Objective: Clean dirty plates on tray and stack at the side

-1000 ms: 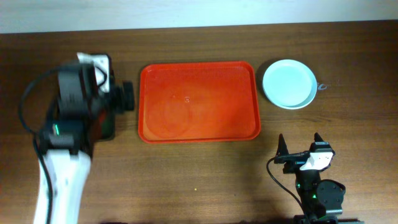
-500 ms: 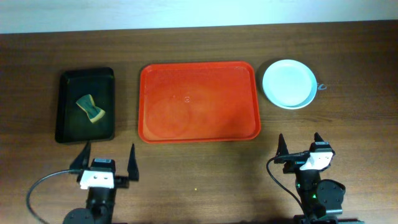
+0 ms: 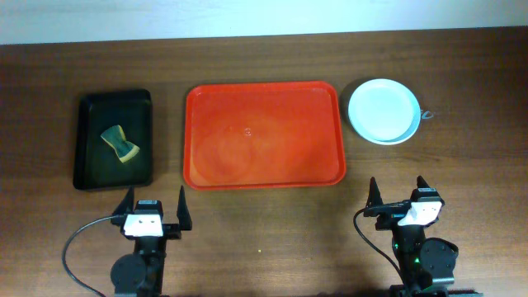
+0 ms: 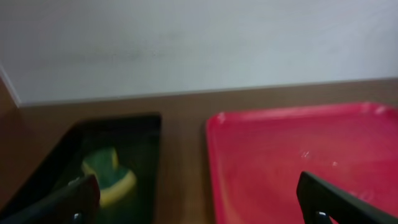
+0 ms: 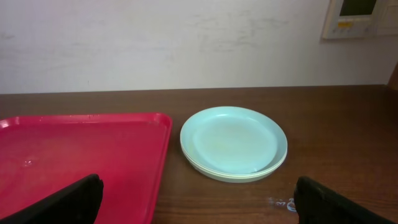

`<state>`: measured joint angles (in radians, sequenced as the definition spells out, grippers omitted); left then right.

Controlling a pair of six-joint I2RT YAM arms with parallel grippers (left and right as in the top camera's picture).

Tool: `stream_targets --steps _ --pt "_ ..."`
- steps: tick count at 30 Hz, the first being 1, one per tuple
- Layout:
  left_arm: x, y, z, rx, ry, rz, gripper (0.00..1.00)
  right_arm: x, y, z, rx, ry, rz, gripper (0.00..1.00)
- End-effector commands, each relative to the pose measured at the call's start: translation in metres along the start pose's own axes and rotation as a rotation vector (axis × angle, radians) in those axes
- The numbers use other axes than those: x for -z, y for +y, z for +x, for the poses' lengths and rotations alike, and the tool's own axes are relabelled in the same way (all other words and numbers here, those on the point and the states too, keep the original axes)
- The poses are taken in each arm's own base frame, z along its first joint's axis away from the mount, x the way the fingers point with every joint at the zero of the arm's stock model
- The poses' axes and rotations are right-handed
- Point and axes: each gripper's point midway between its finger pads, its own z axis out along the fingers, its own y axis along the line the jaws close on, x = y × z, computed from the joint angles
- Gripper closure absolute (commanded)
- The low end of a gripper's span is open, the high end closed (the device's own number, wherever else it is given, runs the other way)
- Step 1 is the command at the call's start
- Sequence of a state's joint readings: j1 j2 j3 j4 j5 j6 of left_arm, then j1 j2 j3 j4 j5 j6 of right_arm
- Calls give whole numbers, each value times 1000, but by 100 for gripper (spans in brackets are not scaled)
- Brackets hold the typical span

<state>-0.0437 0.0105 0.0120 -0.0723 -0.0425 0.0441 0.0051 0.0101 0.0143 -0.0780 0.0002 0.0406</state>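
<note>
Both pairs of jaws stand spread wide, gripping nothing: the left jaws sit at the near edge of the worktop [image 3: 264, 247], roughly in line with the small black tray [image 3: 89, 161], and the right jaws sit in line with the plates [image 3: 384, 110]. We find the plates piled in one stack on the wood just beside the right end of the red tray [image 3: 264, 136], apart from it; the top one is pale mint-blue. Faint ring marks show on the red tray's floor. A yellow-green sponge [image 3: 120, 143] lies in the black tray.
</note>
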Motion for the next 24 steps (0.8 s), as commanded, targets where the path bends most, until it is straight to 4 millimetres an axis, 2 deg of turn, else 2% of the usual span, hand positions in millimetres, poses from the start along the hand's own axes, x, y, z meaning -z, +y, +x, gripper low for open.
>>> stream_targets --steps 1,11,14,24 --pt "1 12 1 67 0 -72 1 0 -2 3 6 4 11 1" --pt "1 14 1 96 -1 -81 1 0 -2 3 6 4 11 1" --pt "1 14 1 -3 4 -79 1 0 -2 3 6 4 11 1" --pt "0 12 1 -3 4 -70 1 0 -2 3 6 4 11 1"
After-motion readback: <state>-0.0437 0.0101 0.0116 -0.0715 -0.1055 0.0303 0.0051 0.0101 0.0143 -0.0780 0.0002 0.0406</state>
